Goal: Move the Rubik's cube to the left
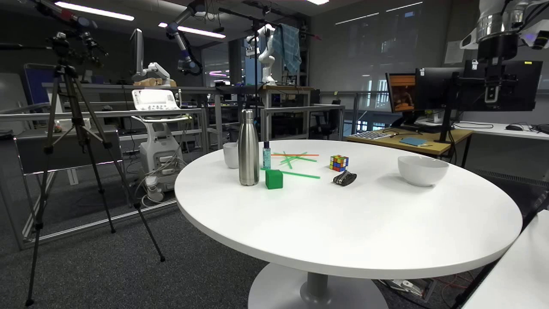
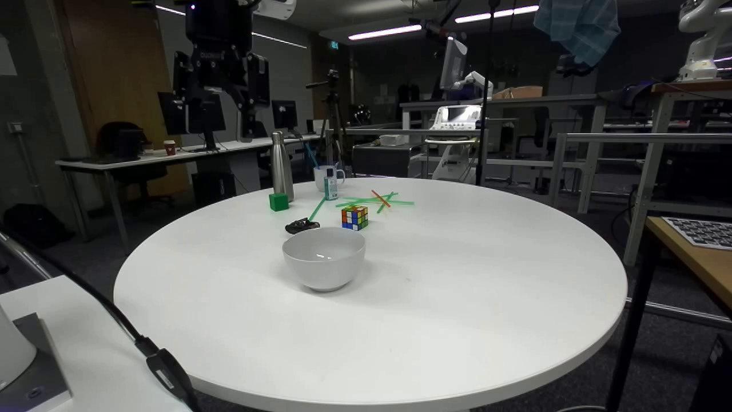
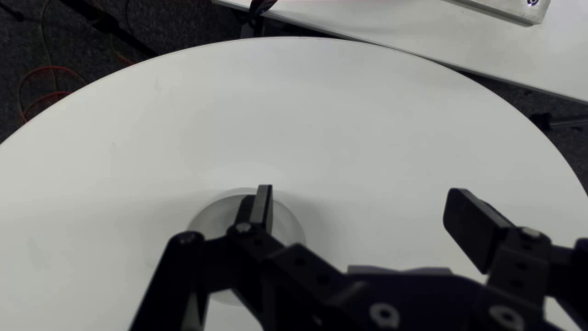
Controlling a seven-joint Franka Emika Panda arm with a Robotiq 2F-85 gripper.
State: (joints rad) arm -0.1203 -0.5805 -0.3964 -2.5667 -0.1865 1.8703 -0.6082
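A: Where is the Rubik's cube (image 1: pixel 339 163), and does anything hold it?

B: Nothing does. It sits on the white desk (image 1: pixel 343 231), just beside the dark object (image 1: pixel 345 178) and near the green strips (image 1: pixel 300 174). The fingers (image 3: pixel 473 225) stand spread, well above the desk, with nothing between them.

A: So reaching it is the likely step?

B: It seems so. The fingers probably do best to travel high past the bowl (image 1: pixel 422 171), then come straight down over the Rubik's cube, since a low, slanting path could clip the bowl.

A: And the grip?

B: Square on two opposite faces, turned so that neither of the fingers lands on the dark object. A corner grip would likely twist it.

A: Then leftward?

B: A slight lift ought to clear the green strips before a level shift. Whose left is meant, the task leaves open.
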